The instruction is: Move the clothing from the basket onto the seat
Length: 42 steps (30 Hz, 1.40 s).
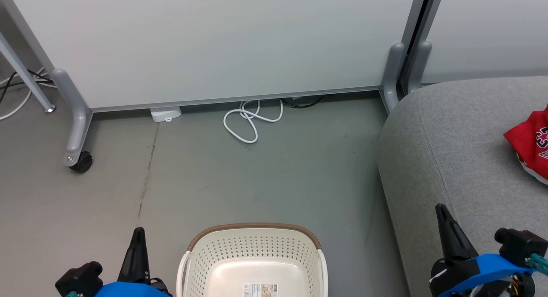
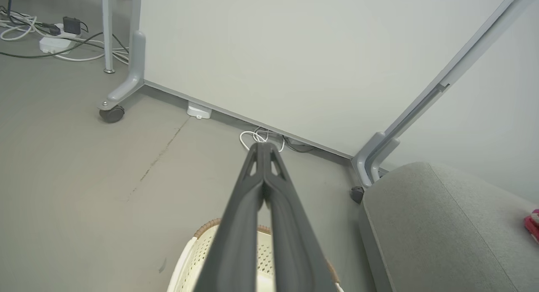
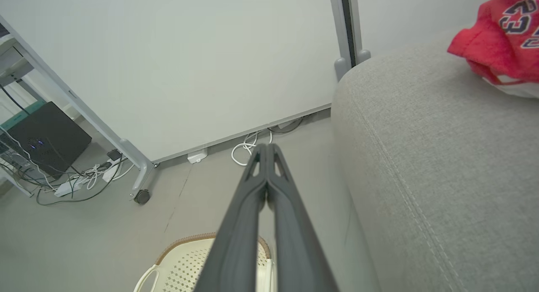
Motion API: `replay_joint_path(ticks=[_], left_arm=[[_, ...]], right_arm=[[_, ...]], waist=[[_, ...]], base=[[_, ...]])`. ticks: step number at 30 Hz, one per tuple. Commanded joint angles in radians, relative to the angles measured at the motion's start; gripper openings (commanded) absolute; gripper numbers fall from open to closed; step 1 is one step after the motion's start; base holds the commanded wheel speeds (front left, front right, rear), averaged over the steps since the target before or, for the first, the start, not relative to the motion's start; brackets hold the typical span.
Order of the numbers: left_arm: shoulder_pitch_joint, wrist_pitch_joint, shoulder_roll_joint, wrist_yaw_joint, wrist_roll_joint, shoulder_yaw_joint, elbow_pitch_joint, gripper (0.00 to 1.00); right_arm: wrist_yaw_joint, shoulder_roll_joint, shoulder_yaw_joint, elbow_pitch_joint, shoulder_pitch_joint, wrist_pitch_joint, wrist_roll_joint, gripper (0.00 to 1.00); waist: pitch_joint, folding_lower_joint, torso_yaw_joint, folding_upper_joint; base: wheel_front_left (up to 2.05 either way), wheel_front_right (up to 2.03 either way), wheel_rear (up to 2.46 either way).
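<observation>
1. The clothing (image 1: 528,143), red with lettering, lies on the seat (image 1: 449,138), ahead and right of the right gripper's (image 1: 441,210) fingers, well apart.
2. The basket (image 1: 254,227) stands on the floor (image 1: 257,177) between the grippers, nearer the left gripper (image 1: 138,233).
3. Both pairs of fingers are pressed together, holding nothing.
4. A white cable (image 1: 246,121) lies ahead of the fingers, by the panel (image 1: 214,44).
</observation>
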Motion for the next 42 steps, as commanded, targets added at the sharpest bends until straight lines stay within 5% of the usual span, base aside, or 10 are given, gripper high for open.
replay_joint_path(ticks=[1, 42], left_arm=[[-0.032, 0.009, 0.003, -0.001, -0.042, 0.009, -0.021, 0.00], [-0.081, 0.160, -0.007, -0.005, -0.577, 0.068, -0.068, 0.00]], right_arm=[[0.000, -0.003, -0.003, -0.012, -0.022, 0.005, 0.048, 0.00], [0.000, -0.004, -0.026, 0.012, -0.061, 0.086, 0.629, 0.00]], waist=[[-0.001, -0.0001, 0.000, 0.0000], [-0.018, -0.0001, -0.015, 0.0000]], base=[[0.00, 0.00, 0.00], [0.00, 0.00, 0.00]])
